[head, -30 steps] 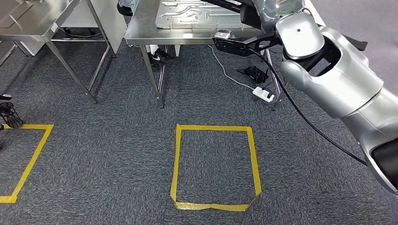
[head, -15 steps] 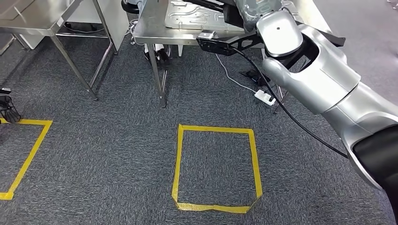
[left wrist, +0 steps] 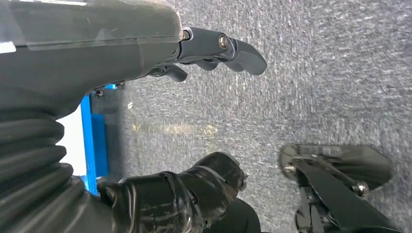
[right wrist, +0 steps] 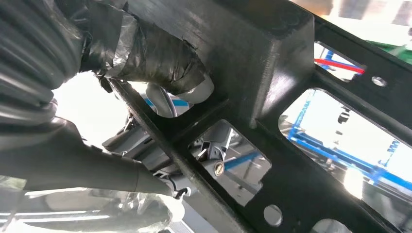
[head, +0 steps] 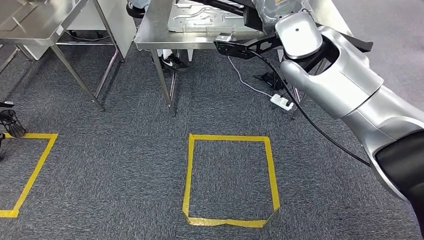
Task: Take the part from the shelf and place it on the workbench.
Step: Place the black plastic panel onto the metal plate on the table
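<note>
Head view: metal plate (head: 210,17) on steel workbench (head: 150,35), yellow tape square (head: 230,177) before it

Yellow tape square (head: 272,170) on grey carpet (head: 125,165).

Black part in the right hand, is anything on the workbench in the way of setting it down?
Yes. A silver stamped panel lies on the workbench, apparently just below where the right hand holds the black part. Bare steel shows beside the panel, toward the bench's left edge.
</note>
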{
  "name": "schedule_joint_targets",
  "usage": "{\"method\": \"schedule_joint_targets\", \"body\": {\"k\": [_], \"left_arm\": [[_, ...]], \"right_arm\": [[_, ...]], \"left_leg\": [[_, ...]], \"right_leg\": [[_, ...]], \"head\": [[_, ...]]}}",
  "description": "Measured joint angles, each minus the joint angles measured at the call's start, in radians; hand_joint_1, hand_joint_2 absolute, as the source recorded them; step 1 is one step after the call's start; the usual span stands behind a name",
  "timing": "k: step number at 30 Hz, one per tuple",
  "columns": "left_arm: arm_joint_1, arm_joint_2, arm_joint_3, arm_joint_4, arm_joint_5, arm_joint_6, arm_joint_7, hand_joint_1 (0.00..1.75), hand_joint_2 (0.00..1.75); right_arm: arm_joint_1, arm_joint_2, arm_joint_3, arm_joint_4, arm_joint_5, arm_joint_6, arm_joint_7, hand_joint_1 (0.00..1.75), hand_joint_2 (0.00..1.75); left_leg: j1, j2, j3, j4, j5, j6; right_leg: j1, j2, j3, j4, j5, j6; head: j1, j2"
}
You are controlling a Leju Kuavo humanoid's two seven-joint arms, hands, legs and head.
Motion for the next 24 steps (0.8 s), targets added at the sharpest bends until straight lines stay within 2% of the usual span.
{"method": "schedule_joint_targets", "body": {"k": [1,2,3,4,6,7,10,11,13,15,16,17,18,19,20,21,22,24], "left_arm": [[0.000,0.000,-0.001,0.000,0.000,-0.003,0.000,0.00,1.75],[0.000,0.000,-0.001,0.000,0.000,-0.005,0.000,0.00,1.75],[0.000,0.000,-0.001,0.000,0.000,-0.006,0.000,0.00,1.75],[0.001,0.000,-0.001,0.000,0.000,-0.006,0.000,0.00,1.75],[0.000,0.000,-0.002,0.000,0.000,-0.005,0.000,0.00,1.75],[-0.001,0.000,-0.002,0.000,0.000,-0.005,0.000,0.00,1.75],[0.000,0.000,-0.002,0.000,0.000,-0.003,0.000,0.00,1.75],[0.000,-0.001,-0.002,0.000,0.000,-0.003,0.000,0.00,1.75],[0.000,-0.001,-0.002,0.000,0.001,-0.003,0.000,0.00,1.75],[-0.001,-0.001,-0.002,0.000,0.003,-0.001,0.000,0.00,1.75],[0.000,-0.001,-0.002,0.000,0.003,0.000,0.000,0.00,1.75],[0.000,-0.001,-0.002,0.000,0.003,0.001,0.000,0.00,1.75],[0.001,-0.001,-0.002,0.000,0.004,0.001,0.000,0.00,1.75],[0.002,-0.001,-0.002,0.000,0.004,0.002,0.000,0.00,1.75],[0.002,-0.002,-0.002,0.000,0.004,0.003,0.000,0.00,1.75],[0.002,-0.002,-0.002,0.000,0.004,0.003,0.000,0.00,1.75],[0.001,-0.003,-0.002,0.000,0.004,0.004,0.000,0.00,1.75],[-0.001,-0.003,-0.002,0.000,0.004,0.005,0.000,0.00,1.75]], "right_arm": [[0.001,0.002,0.000,0.002,0.000,0.000,0.000,1.75,1.75],[0.002,0.003,0.001,0.003,0.000,0.000,-0.001,1.75,1.75],[0.002,0.004,0.001,0.005,0.000,0.000,-0.001,1.75,1.75],[0.002,0.005,0.001,0.006,0.000,0.000,-0.002,1.75,1.75],[0.000,0.006,0.001,0.009,0.000,0.000,-0.002,1.75,1.75],[0.000,0.006,0.001,0.010,0.000,0.000,-0.002,1.75,1.75],[-0.001,0.007,0.001,0.013,0.000,-0.001,-0.003,1.75,1.75],[-0.001,0.008,0.001,0.014,0.000,-0.002,-0.003,1.75,1.75],[-0.001,0.009,0.000,0.015,0.001,-0.004,-0.003,1.75,1.75],[0.002,0.010,0.001,0.016,0.001,-0.006,-0.004,1.75,1.75],[0.004,0.010,0.001,0.018,0.001,-0.006,-0.005,1.75,1.75],[0.007,0.011,0.001,0.019,0.001,-0.006,-0.005,1.75,1.75],[0.009,0.011,0.001,0.020,0.002,-0.007,-0.006,1.75,1.75],[0.010,0.011,0.001,0.021,0.002,-0.007,-0.006,1.75,1.75],[0.010,0.011,0.001,0.022,0.003,-0.009,-0.006,1.75,1.75],[0.009,0.012,0.001,0.022,0.004,-0.010,-0.006,1.75,1.75],[0.008,0.014,0.001,0.022,0.004,-0.012,-0.006,1.75,1.75],[0.008,0.017,0.001,0.024,0.006,-0.013,-0.006,1.75,1.75]], "left_leg": [[0.001,0.000,-0.018,0.033,-0.003,-0.002],[0.001,0.000,-0.017,0.024,0.013,-0.002],[0.001,0.001,0.005,-0.024,0.045,-0.001],[0.001,0.001,0.039,-0.096,0.080,0.001],[-0.003,0.001,0.101,-0.216,0.119,0.010],[-0.006,0.000,0.115,-0.244,0.122,0.016],[-0.007,-0.001,0.121,-0.256,0.122,0.035],[-0.005,0.000,0.125,-0.260,0.123,0.041],[-0.003,0.001,0.133,-0.268,0.124,0.053],[-0.005,0.000,0.136,-0.267,0.119,0.060],[-0.005,0.000,0.139,-0.266,0.116,0.062],[-0.006,-0.001,0.142,-0.264,0.112,0.063],[-0.006,-0.002,0.145,-0.261,0.107,0.062],[-0.007,-0.003,0.150,-0.258,0.101,0.060],[-0.008,-0.004,0.153,-0.255,0.094,0.057],[-0.009,-0.005,0.154,-0.252,0.089,0.053],[-0.009,-0.005,0.154,-0.251,0.086,0.049],[-0.010,-0.003,0.155,-0.255,0.082,0.038]], "right_leg": [[0.000,0.000,0.000,0.001,-0.001,0.000],[0.000,0.001,0.000,0.001,-0.001,0.000],[0.000,0.001,0.001,0.002,-0.002,0.001],[0.000,0.001,0.003,0.003,-0.004,0.003],[0.003,0.002,0.004,0.003,-0.007,0.010],[0.004,0.002,0.003,0.002,-0.007,0.015],[0.004,0.002,0.004,-0.001,-0.008,0.031],[0.003,0.002,-0.001,0.011,-0.016,0.035],[0.003,0.001,-0.041,0.095,-0.058,0.040],[0.004,0.002,-0.109,0.224,-0.105,0.043],[0.004,0.002,-0.134,0.264,-0.111,0.044],[0.004,0.002,-0.143,0.267,-0.096,0.043],[0.004,0.002,-0.132,0.232,-0.065,0.040],[0.005,0.002,-0.105,0.166,-0.025,0.036],[0.007,0.001,-0.074,0.101,0.004,0.030],[0.011,0.001,-0.049,0.048,0.020,0.026],[0.014,0.001,-0.033,0.016,0.025,0.022],[0.017,0.003,-0.026,0.000,0.015,0.016]], "head": [[0.000,0.000],[0.000,0.000],[0.000,0.000],[0.000,0.000],[0.001,0.000],[0.001,0.000],[0.002,0.000],[0.003,0.000],[0.007,0.000],[0.009,0.000],[0.009,0.000],[0.009,0.000],[0.009,0.000],[0.009,0.000],[0.009,0.000],[0.009,0.000],[0.008,0.000],[0.007,0.000]]}}
